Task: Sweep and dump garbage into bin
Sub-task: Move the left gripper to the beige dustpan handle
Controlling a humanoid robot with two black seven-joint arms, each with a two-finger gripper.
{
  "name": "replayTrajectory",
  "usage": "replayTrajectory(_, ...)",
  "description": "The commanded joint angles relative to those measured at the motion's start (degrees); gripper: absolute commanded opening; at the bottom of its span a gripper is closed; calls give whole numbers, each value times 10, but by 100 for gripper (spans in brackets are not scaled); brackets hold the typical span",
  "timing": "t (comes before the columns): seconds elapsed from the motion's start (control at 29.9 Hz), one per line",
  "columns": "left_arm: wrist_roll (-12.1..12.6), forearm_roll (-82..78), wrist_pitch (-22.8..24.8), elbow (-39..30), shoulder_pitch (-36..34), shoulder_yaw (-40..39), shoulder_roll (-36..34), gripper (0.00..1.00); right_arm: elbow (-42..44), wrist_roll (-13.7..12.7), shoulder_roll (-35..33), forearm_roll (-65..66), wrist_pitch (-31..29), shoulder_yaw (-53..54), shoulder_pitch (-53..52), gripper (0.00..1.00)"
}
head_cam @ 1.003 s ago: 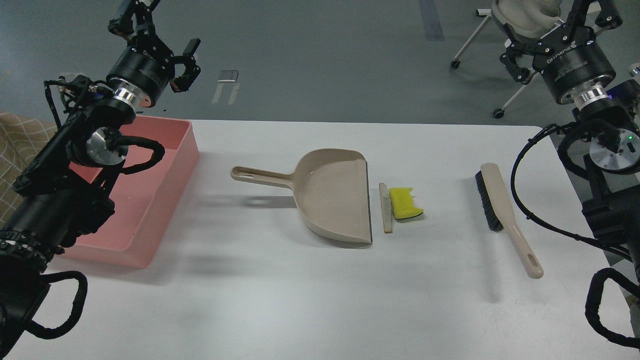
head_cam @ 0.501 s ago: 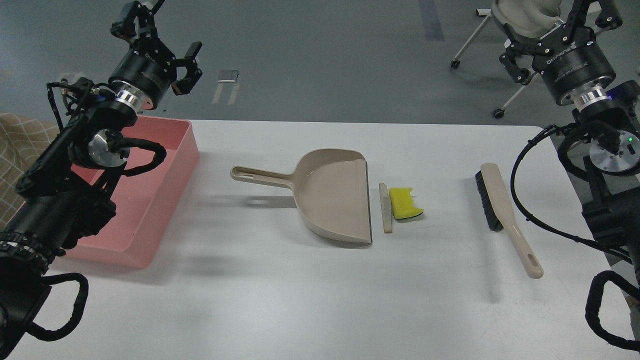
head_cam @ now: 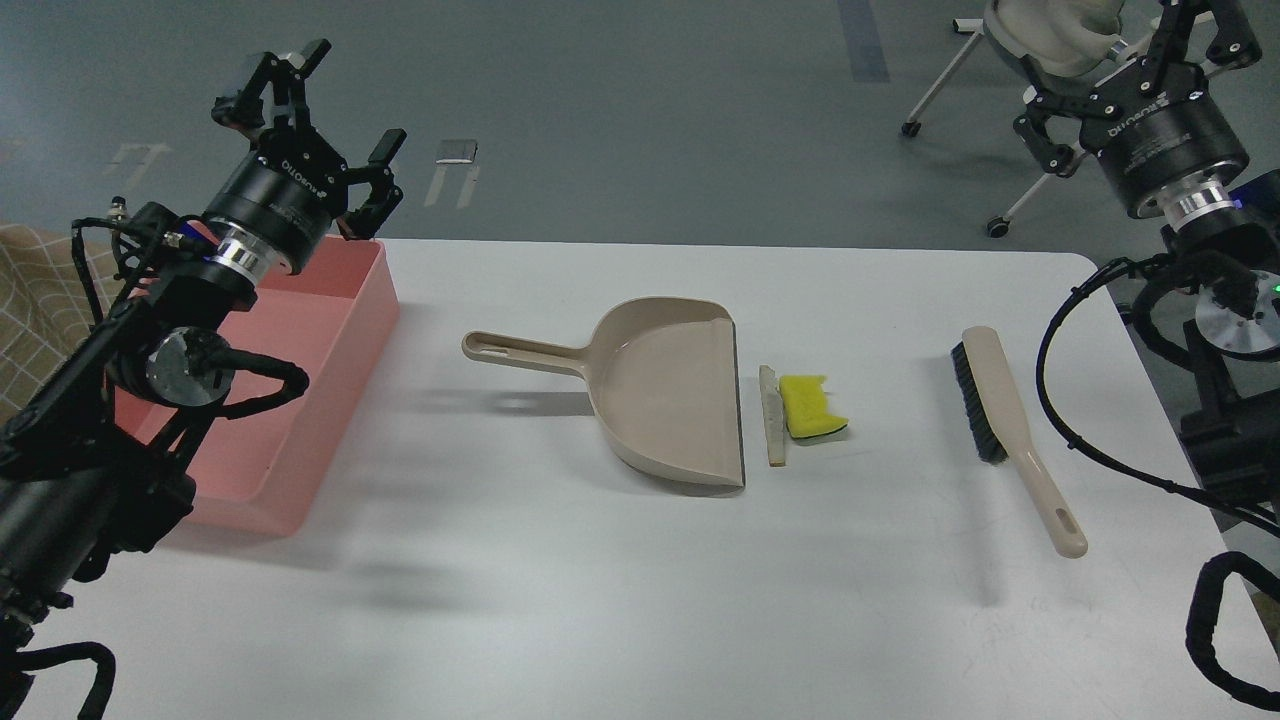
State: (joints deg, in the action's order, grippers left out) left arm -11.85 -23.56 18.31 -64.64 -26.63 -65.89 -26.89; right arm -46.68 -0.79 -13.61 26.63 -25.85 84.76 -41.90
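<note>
The yellow sponge piece (head_cam: 806, 404) with its dark green underside lies on the white table (head_cam: 600, 600), right of centre. The thin off-white strip (head_cam: 772, 416) lies beside it, just off the open lip of the beige dustpan (head_cam: 670, 400). The pink bin (head_cam: 310, 380) stands at the table's left edge. A beige hand brush (head_cam: 1008, 432) with dark bristles lies to the right. My left gripper (head_cam: 352, 95) is open and empty, raised over the bin's far corner. My right gripper (head_cam: 1135, 70) is open and empty, high beyond the table's far right corner.
An office chair (head_cam: 1040, 40) stands on the grey floor behind the right arm. A patterned beige cloth (head_cam: 40, 290) shows at the far left, beside the bin. My left arm hangs over the bin's near half.
My left arm has swung left and back, so its gripper sits a little lower and farther left. My right gripper has drifted slightly right. The objects on the table have not moved.
</note>
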Motion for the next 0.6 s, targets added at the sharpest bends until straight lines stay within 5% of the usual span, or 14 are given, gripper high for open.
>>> replayTrajectory(0.0, -7, -1, -1, -89, 59, -17, -20, 98, 0, 0, -12, 0, -3, 1, 1, 100)
replayTrajectory(0.27, -10, -9, -34, -249, 221, -32, -33, 98, -15, 0, -22, 0, -2, 1, 10, 100)
replayTrajectory(0.57, -60, -90, -32, -269, 290, -19, -23, 95, -28, 0, -19, 0, -2, 1, 30, 100)
